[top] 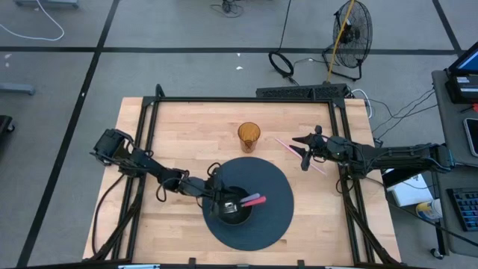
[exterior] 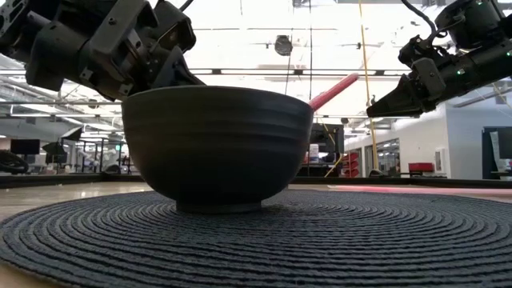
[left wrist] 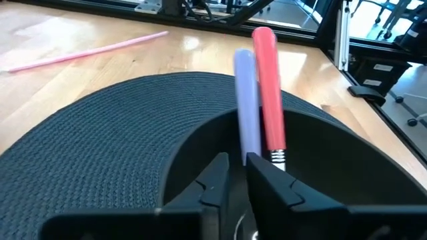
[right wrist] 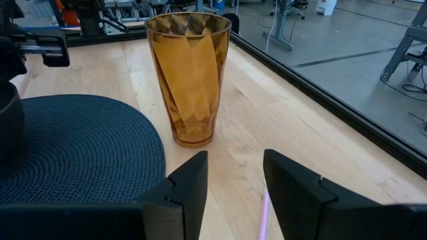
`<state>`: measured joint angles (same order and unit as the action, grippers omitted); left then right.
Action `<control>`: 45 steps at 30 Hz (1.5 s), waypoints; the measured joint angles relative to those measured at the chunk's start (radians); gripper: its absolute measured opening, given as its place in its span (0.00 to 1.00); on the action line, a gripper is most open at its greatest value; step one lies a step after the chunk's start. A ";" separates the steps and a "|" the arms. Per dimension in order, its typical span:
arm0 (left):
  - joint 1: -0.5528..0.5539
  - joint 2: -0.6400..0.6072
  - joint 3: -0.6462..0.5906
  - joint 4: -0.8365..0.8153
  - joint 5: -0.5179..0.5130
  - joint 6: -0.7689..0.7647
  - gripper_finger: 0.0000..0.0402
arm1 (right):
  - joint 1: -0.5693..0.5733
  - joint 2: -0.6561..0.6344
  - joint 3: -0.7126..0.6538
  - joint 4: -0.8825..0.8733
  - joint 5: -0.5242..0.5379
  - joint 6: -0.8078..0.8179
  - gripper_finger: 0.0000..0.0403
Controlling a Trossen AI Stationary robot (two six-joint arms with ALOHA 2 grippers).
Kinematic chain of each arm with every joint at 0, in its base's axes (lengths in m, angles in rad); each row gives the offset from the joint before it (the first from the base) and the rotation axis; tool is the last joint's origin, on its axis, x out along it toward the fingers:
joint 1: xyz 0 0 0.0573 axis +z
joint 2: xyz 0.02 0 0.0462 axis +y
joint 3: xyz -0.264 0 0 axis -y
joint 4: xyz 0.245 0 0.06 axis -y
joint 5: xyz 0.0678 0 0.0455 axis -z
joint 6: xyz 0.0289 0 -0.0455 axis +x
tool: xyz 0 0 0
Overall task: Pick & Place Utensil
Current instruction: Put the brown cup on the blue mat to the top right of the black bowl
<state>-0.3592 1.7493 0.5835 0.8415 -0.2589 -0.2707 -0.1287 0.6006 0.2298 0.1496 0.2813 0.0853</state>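
A black bowl [top: 236,211] [exterior: 216,144] stands on a round dark woven placemat [top: 269,190]. Two utensils lie in it, one with a lavender handle [left wrist: 247,100] and one with a red handle [left wrist: 269,87] [exterior: 336,90]. Their free ends lean over the bowl's right rim. My left gripper [top: 222,202] [left wrist: 240,170] reaches down into the bowl and is slightly open at the lavender utensil. My right gripper [top: 303,155] [right wrist: 235,180] hovers open near the table's right edge, above a thin pink straw [top: 287,146] [right wrist: 263,217]. An amber cup [top: 249,136] [right wrist: 189,73] stands beyond the placemat. My left gripper has its two fingers slightly open at the lavender handle's lower end [left wrist: 249,152], inside the bowl. The fingers [left wrist: 217,175] slant down from the table's left, roughly in line with the handle. The handle's free end rests over the bowl's rim beside the red one.
The pink straw [left wrist: 87,52] lies flat on the wood, right of the cup. Black frame rails [top: 246,99] run along the table's edges. Bare wood shows left of the placemat and along the far side.
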 joint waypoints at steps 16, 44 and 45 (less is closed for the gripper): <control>-0.010 -0.111 0.000 -0.039 -0.042 0.126 0.28 | 0.000 0.000 0.000 0.059 -0.157 -0.068 0.36; 0.135 -0.630 -0.126 -0.699 -0.180 0.235 0.19 | 0.134 0.513 0.514 -0.084 -0.313 -0.398 0.36; 0.148 -0.658 -0.153 -0.692 -0.170 0.236 0.19 | 0.128 0.537 0.548 -0.105 -0.314 -0.416 0.36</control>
<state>-0.2112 1.0911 0.4308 0.1499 -0.4287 -0.0349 -0.0009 1.1373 0.7775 0.0451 -0.0322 -0.3305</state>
